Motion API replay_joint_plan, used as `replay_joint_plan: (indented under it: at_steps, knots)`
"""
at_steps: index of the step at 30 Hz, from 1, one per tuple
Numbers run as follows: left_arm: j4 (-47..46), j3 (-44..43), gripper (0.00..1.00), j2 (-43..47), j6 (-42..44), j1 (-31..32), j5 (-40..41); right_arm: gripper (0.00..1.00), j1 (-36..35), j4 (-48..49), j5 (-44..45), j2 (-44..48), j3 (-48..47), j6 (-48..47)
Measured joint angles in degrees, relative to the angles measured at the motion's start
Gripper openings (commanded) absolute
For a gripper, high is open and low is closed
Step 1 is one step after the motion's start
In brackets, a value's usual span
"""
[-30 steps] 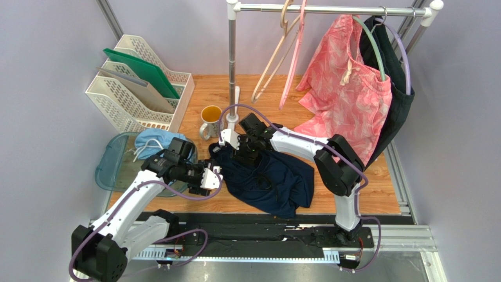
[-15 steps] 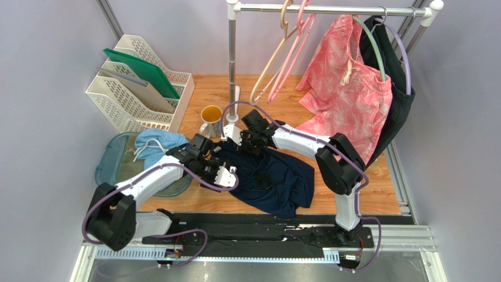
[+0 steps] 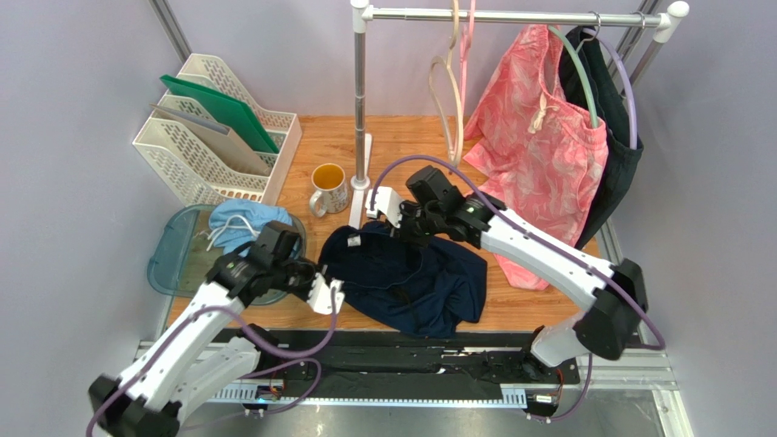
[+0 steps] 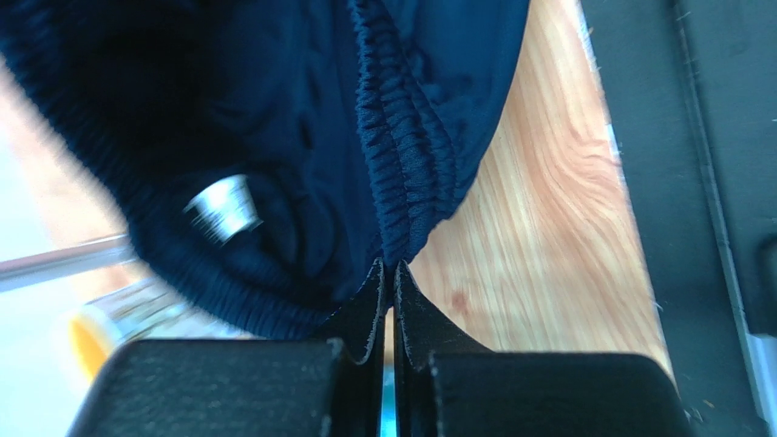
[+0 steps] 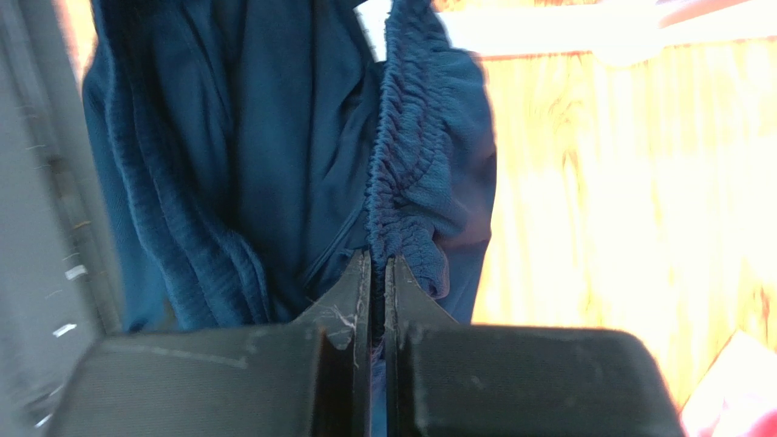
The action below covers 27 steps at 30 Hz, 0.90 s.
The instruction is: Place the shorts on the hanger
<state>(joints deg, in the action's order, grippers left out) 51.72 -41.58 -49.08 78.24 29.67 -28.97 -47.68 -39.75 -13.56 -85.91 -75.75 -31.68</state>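
My left gripper (image 4: 388, 266): jaws pressed together, tips pinching the shorts (image 4: 274, 109) at the waistband. My right gripper (image 5: 376, 258): same, jaws closed on the gathered waistband edge. Left arm reaches forward, wrist turned right. Right arm stretches diagonally forward-left, elbow out right, wrist pointing left. Grippers near each other, apart.

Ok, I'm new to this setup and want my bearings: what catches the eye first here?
The navy shorts lie heaped in the middle of the wooden table, with the left hand and right hand each pinched shut on the gathered waistband. Next come the bright pink patterned shorts hanging from the rail at the back right.
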Motion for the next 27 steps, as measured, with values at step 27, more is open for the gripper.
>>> replay_joint_plan:
  at_steps: [27]
  knots:
    - [6.64, -51.12, 0.00, -3.34, -9.27, 0.42, -7.91, 0.00, 0.98, -20.59, 26.03, 27.61, -29.99, 6.73]
